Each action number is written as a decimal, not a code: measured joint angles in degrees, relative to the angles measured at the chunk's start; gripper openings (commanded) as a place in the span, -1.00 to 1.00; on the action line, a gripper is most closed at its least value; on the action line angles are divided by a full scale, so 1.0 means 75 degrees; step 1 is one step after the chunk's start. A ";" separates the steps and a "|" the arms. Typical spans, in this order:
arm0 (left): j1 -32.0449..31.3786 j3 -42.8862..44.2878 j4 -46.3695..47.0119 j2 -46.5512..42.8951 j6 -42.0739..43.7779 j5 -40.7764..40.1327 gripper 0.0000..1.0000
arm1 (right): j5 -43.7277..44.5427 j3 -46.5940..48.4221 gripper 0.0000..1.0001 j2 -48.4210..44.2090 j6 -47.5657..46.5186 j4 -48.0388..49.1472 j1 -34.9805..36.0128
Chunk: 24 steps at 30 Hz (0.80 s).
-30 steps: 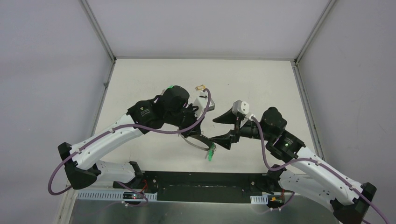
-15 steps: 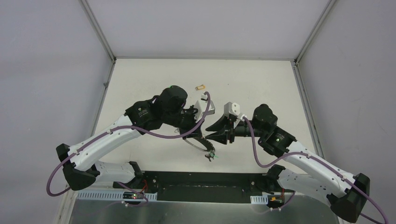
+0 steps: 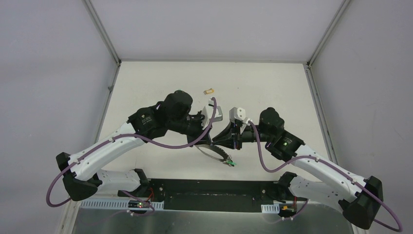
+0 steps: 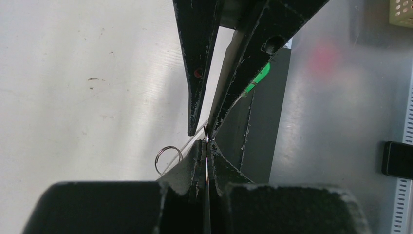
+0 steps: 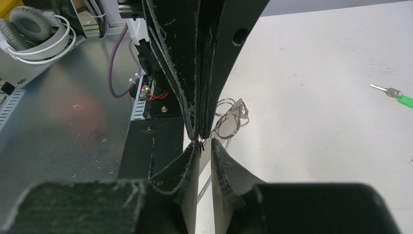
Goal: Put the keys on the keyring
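Note:
My left gripper (image 3: 208, 140) is shut on the thin wire of the keyring (image 3: 214, 154), and the wire runs out of its closed tips (image 4: 207, 143). A bright green key (image 3: 230, 162) dangles at the loop's low end near the table's front edge. My right gripper (image 3: 217, 142) meets the left one tip to tip. Its jaws stand a narrow gap apart (image 5: 204, 144), with the wire passing between them. Small split rings (image 5: 229, 124) hang just beyond. The yellow-tan key (image 3: 208, 90) lies alone on the far table. Another green-headed key (image 5: 402, 100) lies on the table in the right wrist view.
A black strip (image 3: 214, 187) and a metal plate (image 3: 204, 222) run along the near edge, just below the grippers. Grey enclosure walls (image 3: 53, 73) close in the white table (image 3: 272, 87). Headphones (image 5: 34, 29) lie off the table.
My right arm has shifted slightly left beside the left gripper, and its jaws have narrowed from wide open to a slit. The keyring and green key have swung slightly right.

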 measured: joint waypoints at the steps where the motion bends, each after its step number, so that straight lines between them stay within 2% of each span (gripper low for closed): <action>1: -0.0003 -0.0017 0.0009 -0.0006 0.0012 0.0015 -1.00 | -0.0006 0.0000 -0.75 0.0000 0.0000 -0.0009 0.0000; 6: 0.0000 -0.0070 0.0058 -0.0012 0.0052 0.0032 -1.00 | -0.0079 0.0000 -1.00 0.0000 -0.0003 -0.0009 0.0000; 12: 0.0000 -0.0070 0.0061 -0.0032 0.0061 0.0041 -1.00 | -0.0140 0.0000 -1.00 0.0000 -0.0023 -0.0006 0.0000; 15: -0.0003 -0.0070 0.0067 -0.0050 0.0087 0.0041 -0.62 | -0.0128 0.0000 -1.00 -0.0012 -0.0023 -0.0006 0.0000; 17: 0.0000 -0.0073 0.0114 -0.0090 0.0090 0.0023 -0.45 | -0.0044 0.0000 -1.00 -0.0047 -0.0015 -0.0029 0.0000; 21: -0.0003 -0.0114 0.0248 -0.0370 -0.0085 -0.0254 -0.24 | 0.0490 0.0000 -1.00 -0.0154 0.0134 -0.0076 0.0000; 24: -0.0003 -0.0323 0.0458 -0.0752 -0.0396 -0.0691 -0.21 | 0.0930 0.0000 -1.00 -0.0236 0.0402 -0.0070 0.0000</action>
